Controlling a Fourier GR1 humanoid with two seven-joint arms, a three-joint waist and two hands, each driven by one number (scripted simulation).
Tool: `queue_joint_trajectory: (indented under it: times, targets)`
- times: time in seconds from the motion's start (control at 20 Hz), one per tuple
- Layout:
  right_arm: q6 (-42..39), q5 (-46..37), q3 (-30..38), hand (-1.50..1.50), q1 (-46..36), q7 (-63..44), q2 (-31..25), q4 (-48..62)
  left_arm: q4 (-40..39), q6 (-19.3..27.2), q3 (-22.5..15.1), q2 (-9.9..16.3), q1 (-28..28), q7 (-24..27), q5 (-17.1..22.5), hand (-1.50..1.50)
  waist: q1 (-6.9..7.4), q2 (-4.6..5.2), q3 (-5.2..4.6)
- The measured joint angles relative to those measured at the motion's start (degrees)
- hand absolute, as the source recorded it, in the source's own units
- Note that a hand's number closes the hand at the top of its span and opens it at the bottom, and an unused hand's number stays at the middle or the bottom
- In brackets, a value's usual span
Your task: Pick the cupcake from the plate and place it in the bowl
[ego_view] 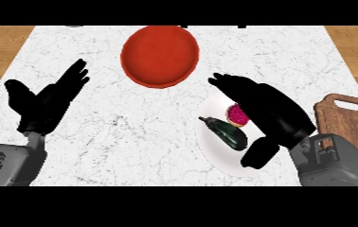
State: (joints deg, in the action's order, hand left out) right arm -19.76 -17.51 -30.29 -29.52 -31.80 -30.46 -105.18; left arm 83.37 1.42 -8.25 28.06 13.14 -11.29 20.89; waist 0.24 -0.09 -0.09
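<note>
Cupcake (237, 115): you are looking at a small round cake with a pink-red top and a pale tan base, lying on the white plate beside the right hand's fingers and partly hidden by them.
Plate (213, 150): you are seeing a smooth white round plate, sitting at the right of the counter and carrying the cupcake and an eggplant.
Eggplant (228, 133): a glossy, dark green-black, elongated shape is lying just left of the cupcake, its stem pointing up-left.
Bowl (160, 56): you are viewing a matte red-orange round bowl, standing well apart from the plate, toward the far middle.
Right hand (269, 110): it is hovering over the plate's right part with fingers extended and thumb spread, gripping nothing.
Left hand (48, 98): it is resting at the left, fingers straight and raised, holding nothing.
Counter (126, 141): white marble with fine grey veins is lying beneath everything.
Cutting board (339, 115): a brown wooden board is showing at the right edge.
</note>
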Motion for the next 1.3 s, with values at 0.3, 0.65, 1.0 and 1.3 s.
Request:
queue_joint_trajectory:
  times: [0.3, 0.65, 1.0, 1.3]
  targets:
    - [-8.2, -0.7, -1.2, -1.5, -4.2, -10.4, 4.5, 1.3, 0.1, -0.7, 1.2, -1.1, -0.5, 0.0, -1.2, 0.0, 0.03, 0.02, 0.03]
    - [-13.1, -5.6, -0.3, -1.5, -2.5, -11.5, 8.4, 3.4, 0.5, -2.1, 3.1, -2.9, -0.9, -0.8, -3.3, 0.0, -0.08, 0.06, 0.08]
    - [-16.5, -10.9, 1.5, -1.5, -0.4, -9.7, 9.8, 5.2, 1.8, -3.1, 5.1, -4.5, -1.0, -2.7, -4.9, 0.0, -0.12, 0.07, 0.09]
    - [-18.0, -15.8, 3.8, -1.5, -0.1, -6.5, 12.3, 8.7, 2.0, -5.3, 6.9, -5.4, -1.9, -2.6, -6.5, 0.0, -0.09, 0.09, 0.1]
